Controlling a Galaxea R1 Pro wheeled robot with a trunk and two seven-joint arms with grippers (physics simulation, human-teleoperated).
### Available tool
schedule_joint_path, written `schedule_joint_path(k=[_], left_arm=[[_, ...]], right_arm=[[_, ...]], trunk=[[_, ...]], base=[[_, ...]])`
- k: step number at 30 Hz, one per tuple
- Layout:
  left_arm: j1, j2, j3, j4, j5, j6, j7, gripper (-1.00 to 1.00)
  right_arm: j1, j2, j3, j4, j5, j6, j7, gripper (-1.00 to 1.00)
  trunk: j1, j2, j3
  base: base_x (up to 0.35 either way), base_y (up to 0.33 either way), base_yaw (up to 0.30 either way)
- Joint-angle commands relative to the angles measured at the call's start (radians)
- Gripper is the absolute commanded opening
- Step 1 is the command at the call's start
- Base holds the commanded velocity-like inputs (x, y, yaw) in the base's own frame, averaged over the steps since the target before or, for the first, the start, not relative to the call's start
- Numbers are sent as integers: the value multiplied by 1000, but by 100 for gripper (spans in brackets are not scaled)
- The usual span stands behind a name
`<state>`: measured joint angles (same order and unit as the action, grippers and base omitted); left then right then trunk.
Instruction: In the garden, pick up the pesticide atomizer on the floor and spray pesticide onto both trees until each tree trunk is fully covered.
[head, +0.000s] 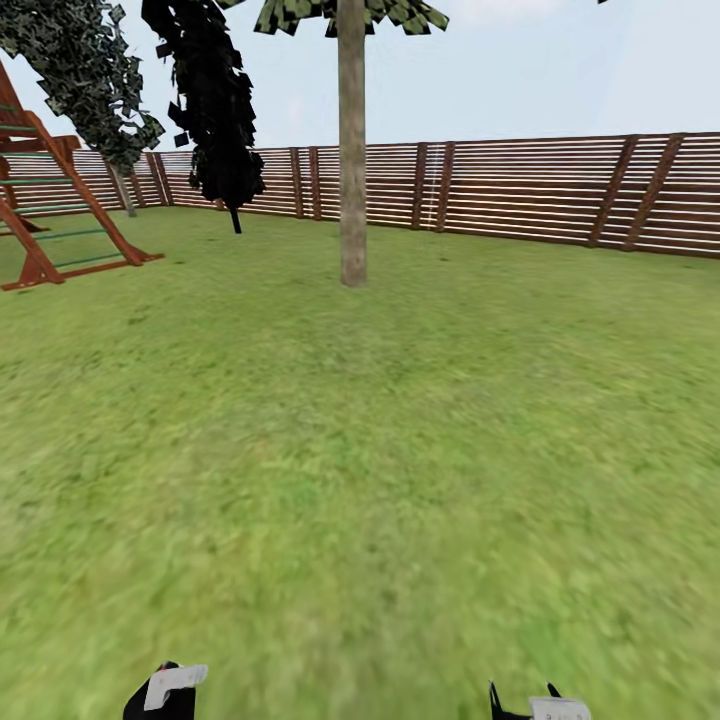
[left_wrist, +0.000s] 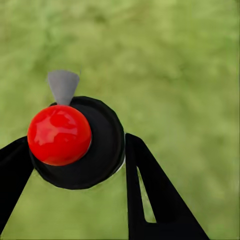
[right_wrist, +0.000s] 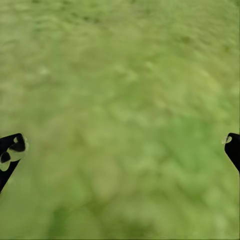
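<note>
My left gripper (left_wrist: 80, 177) is shut on the pesticide atomizer (left_wrist: 80, 142), its black fingers (left_wrist: 150, 195) pressing either side. From above, the atomizer shows a round black body, a red knob and a pale grey spout. In the head view my left gripper's dark body with a white label (head: 172, 684) pokes up at the bottom left. My right gripper (right_wrist: 121, 152) hangs open over bare grass, and its tips (head: 522, 697) show at the bottom right. One thick pale tree trunk (head: 352, 170) stands straight ahead, far across the lawn. No spray cloud shows.
A brown slatted fence (head: 520, 190) closes the lawn behind the trunk. Two thin-stemmed dark-leaved trees (head: 215, 110) stand at the back left, beside a red-brown wooden play frame (head: 55, 215). Green lawn (head: 400, 450) stretches between me and the trunk.
</note>
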<state>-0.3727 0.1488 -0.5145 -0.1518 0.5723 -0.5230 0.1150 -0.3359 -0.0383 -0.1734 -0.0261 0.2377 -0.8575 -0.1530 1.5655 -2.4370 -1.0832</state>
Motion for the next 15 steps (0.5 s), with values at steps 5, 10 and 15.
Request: schedule_joint_path(k=[5,10,15], left_arm=[[0,0,0,0,0,0,0,-100],[0,0,0,0,0,0,0,-100],[0,0,0,0,0,0,0,-100]], right_arm=[[0,0,0,0,0,0,0,100],[0,1,0,0,0,0,0,100],[0,0,0,0,0,0,0,100]], trunk=[[0,0,0],[0,0,0],[0,0,0]], base=[[340,2,0],[340,0,0],[340,0,0]])
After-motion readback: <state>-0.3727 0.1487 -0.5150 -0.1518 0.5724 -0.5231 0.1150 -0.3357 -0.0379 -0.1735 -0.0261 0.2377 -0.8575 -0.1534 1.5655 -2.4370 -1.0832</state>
